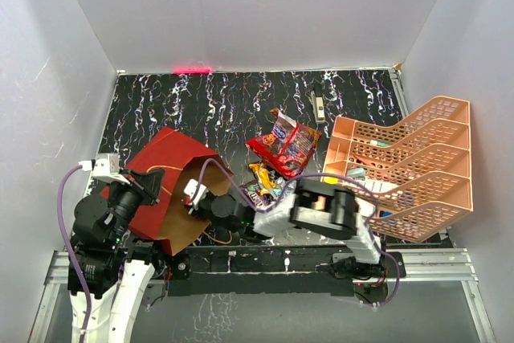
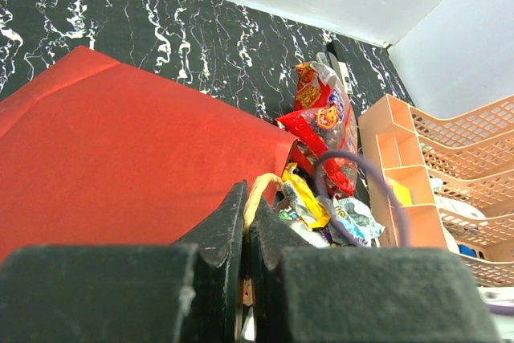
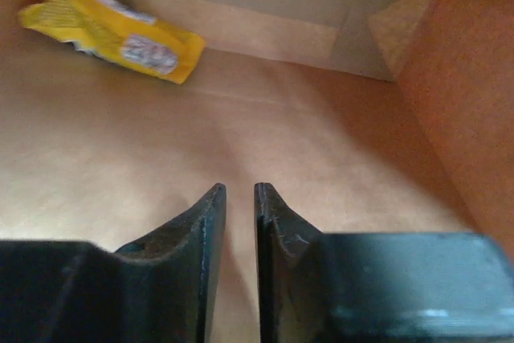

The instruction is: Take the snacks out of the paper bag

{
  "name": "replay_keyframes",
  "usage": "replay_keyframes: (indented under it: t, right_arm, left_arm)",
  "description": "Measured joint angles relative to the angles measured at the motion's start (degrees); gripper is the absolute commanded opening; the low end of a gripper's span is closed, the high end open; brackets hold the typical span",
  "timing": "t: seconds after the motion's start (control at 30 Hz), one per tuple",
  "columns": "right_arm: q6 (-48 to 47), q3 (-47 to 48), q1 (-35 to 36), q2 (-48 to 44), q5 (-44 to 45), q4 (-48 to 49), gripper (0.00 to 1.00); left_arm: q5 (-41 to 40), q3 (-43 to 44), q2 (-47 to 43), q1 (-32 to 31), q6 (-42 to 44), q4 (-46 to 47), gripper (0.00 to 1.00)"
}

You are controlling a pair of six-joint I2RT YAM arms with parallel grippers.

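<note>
The red paper bag lies on its side at the left, mouth toward the middle, brown inside. My left gripper is shut on its tan cord handle; in the left wrist view the jaws pinch the cord above the red bag wall. My right gripper reaches into the bag mouth; its jaws stand a narrow gap apart with nothing between. A yellow packet lies deeper inside. Red chip bags and yellow and purple candy wrappers lie on the table outside.
A peach lattice tiered tray stands at the right. A slim black-and-cream tool lies at the back. A purple cable loops over the snacks. White walls enclose the black marbled table.
</note>
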Motion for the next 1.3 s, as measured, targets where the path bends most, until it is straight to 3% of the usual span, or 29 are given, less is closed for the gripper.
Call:
replay_keyframes:
  t: [0.1,0.3,0.57,0.87,0.97,1.07,1.17,1.3]
  right_arm:
    - [-4.1,6.7,-0.1,10.9,6.2,7.3,0.16]
    - [-11.8,18.7,-1.9,24.9,15.4,15.4,0.16]
    - [-12.6,27.4,-8.5,27.3,25.5,14.1,0.17]
    - [-19.2,27.6,-10.0,27.8,40.2,19.7,0.19]
    - [-19.2,24.0,-9.1,26.9,37.6,21.6,0.26]
    - [-17.4,16.8,-8.1,24.5,29.2,20.9,0.34]
    - [-13.8,12.2,-7.3,21.9,17.0,18.9,0.45]
    - [-9.2,12.0,-6.6,19.9,-1.2,15.5,0.52]
  left_arm:
    - [0.2,0.0,0.0,0.0,0.0,0.0,0.0]
    - [0.6,0.0,0.0,0.0,0.2,0.0,0.0]
    - [0.8,0.0,0.5,0.8,0.2,0.0,0.0]
    - [-1.6,0.0,4.0,1.1,-0.2,-0.3,0.0]
    - [-2.6,0.0,4.7,1.1,-0.4,-0.3,0.0]
    - [-2.8,0.0,4.8,1.1,-0.5,-0.3,0.0]
    - [-2.7,0.0,4.8,1.1,-0.5,-0.3,0.0]
    - [-2.6,0.0,4.7,1.2,-0.4,-0.3,0.0]
